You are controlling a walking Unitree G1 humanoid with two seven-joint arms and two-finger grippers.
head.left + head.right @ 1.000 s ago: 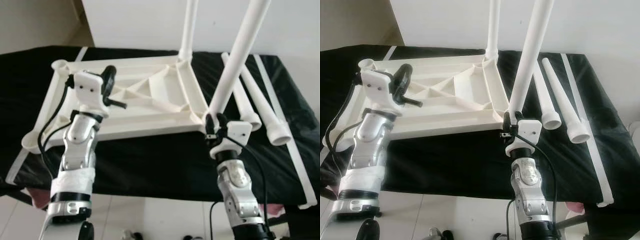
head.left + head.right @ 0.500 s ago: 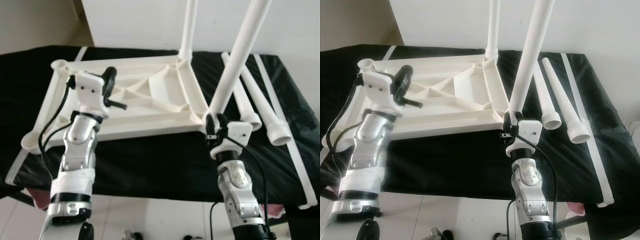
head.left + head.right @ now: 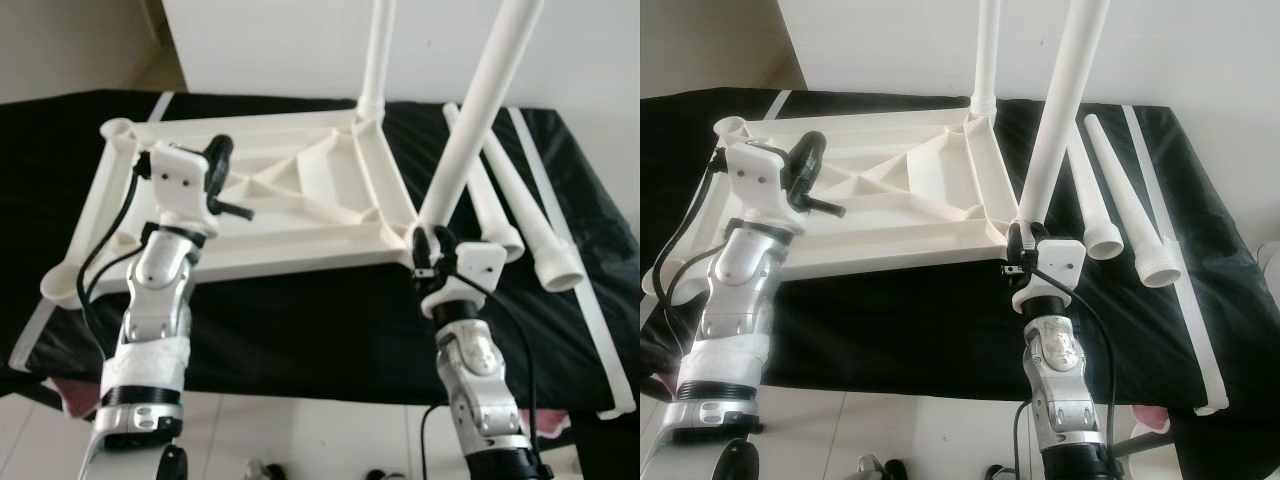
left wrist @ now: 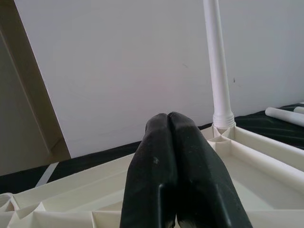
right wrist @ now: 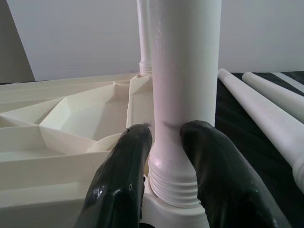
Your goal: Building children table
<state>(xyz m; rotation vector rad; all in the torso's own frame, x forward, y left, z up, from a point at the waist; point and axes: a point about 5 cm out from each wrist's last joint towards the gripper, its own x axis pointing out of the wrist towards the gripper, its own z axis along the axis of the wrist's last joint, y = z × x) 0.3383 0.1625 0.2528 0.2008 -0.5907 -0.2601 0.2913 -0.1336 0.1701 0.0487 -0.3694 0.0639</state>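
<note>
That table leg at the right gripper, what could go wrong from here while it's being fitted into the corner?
The right gripper is partly open in front of the leg just above its thread, with the long shaft leaning overhead; it could tip and cross-thread in the corner socket.

The upturned tabletop has only the closed left gripper over its ribs, so it may slide on the black cloth.

The two loose legs lie close by and could be knocked.

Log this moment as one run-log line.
right hand: partly open at near-corner leg | left hand: shut, over upturned tabletop | loose legs: two
</note>
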